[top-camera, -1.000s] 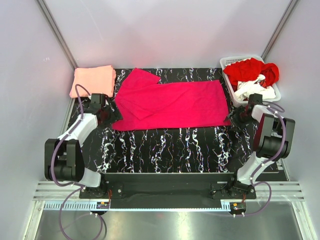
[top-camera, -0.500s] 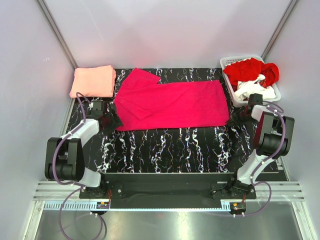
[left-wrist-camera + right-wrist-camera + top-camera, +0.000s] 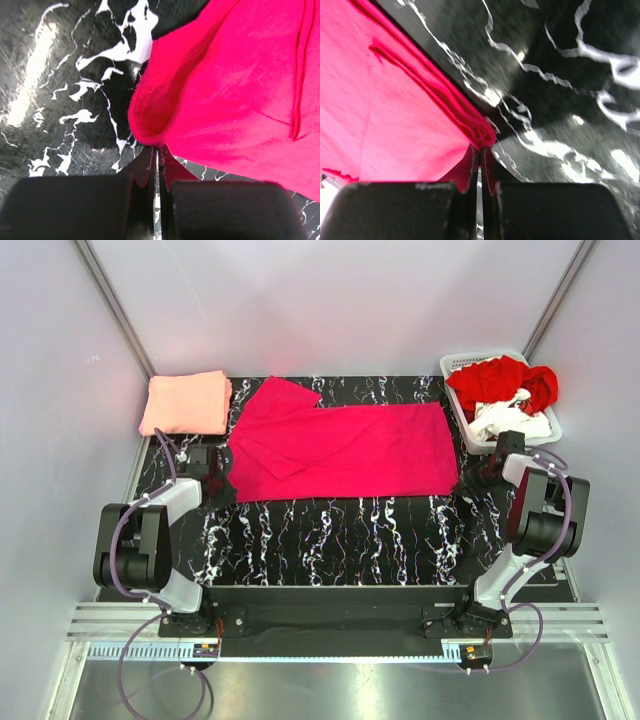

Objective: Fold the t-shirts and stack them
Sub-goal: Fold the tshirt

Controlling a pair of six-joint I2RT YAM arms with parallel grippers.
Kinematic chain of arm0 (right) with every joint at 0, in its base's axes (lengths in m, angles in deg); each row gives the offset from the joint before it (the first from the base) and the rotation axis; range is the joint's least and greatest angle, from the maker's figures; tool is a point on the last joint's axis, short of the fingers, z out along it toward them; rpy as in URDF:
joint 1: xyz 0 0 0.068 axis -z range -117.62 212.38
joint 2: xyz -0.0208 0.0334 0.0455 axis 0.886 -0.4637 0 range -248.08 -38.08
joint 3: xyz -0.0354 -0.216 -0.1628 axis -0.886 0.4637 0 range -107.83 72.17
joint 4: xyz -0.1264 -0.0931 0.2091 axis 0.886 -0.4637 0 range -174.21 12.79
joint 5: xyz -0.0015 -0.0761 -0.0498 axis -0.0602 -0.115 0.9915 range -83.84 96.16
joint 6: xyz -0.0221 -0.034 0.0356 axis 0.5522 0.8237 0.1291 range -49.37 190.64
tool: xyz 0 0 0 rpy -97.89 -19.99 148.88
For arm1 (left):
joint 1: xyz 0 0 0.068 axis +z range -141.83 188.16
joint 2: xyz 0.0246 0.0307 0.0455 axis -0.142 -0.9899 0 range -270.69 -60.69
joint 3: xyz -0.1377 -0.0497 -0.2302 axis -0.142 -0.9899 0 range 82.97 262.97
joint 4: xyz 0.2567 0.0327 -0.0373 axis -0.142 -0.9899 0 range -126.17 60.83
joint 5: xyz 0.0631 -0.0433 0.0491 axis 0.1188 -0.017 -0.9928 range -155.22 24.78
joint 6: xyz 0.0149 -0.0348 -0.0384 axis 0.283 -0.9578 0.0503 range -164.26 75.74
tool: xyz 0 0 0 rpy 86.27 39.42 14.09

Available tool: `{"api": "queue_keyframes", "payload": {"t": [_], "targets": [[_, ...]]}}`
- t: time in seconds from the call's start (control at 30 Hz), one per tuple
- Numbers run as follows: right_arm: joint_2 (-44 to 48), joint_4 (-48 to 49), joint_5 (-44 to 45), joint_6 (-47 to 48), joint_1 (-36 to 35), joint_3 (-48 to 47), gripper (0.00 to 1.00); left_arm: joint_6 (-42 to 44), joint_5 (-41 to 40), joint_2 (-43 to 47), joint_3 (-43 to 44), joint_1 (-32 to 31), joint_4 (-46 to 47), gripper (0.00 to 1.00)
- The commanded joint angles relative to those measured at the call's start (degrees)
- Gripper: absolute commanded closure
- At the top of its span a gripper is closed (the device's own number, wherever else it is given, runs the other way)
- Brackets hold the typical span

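Note:
A vivid magenta t-shirt (image 3: 340, 448) lies spread across the middle of the black marbled table (image 3: 330, 530). My left gripper (image 3: 222, 487) is at its near left corner. In the left wrist view the gripper (image 3: 157, 151) is shut, with a fold of magenta cloth (image 3: 235, 85) pinched at the tips. My right gripper (image 3: 468, 480) is at the near right corner. In the right wrist view that gripper (image 3: 481, 149) is shut on the shirt's rolled hem (image 3: 482, 134). A folded salmon t-shirt (image 3: 186, 403) lies at the far left. Red (image 3: 495, 380) and white (image 3: 512, 420) t-shirts fill the basket.
The white slatted basket (image 3: 551, 426) stands at the far right corner, just behind my right arm. Pale enclosure walls close in both sides, and a metal rail (image 3: 330, 625) runs along the near edge by the arm bases.
Both grippers have closed on the magenta shirt's near corners, the right one first. The left gripper slid nearer and down onto the left corner. The shirt has barely shifted.

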Motion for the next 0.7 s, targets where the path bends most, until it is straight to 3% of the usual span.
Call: {"api": "queue_keyframes", "payload": {"t": [0.0, 0.4, 0.67], "targets": [[3.9, -4.2, 1.7, 1.2, 0.0, 1.4, 1.0, 0.4, -3.8, 2.0, 1.7, 0.3, 1.1, 1.0], [11.2, -9.9, 10.6, 0.5, 0.3, 5.9, 1.0, -0.5, -5.5, 20.2, -4.6, 0.3, -9.4, 1.0], [18.6, -13.0, 13.5, -1.1, 0.5, 10.3, 0.98, -2.8, -4.4, 27.5, -9.8, 0.3, -14.9, 1.0]]}}
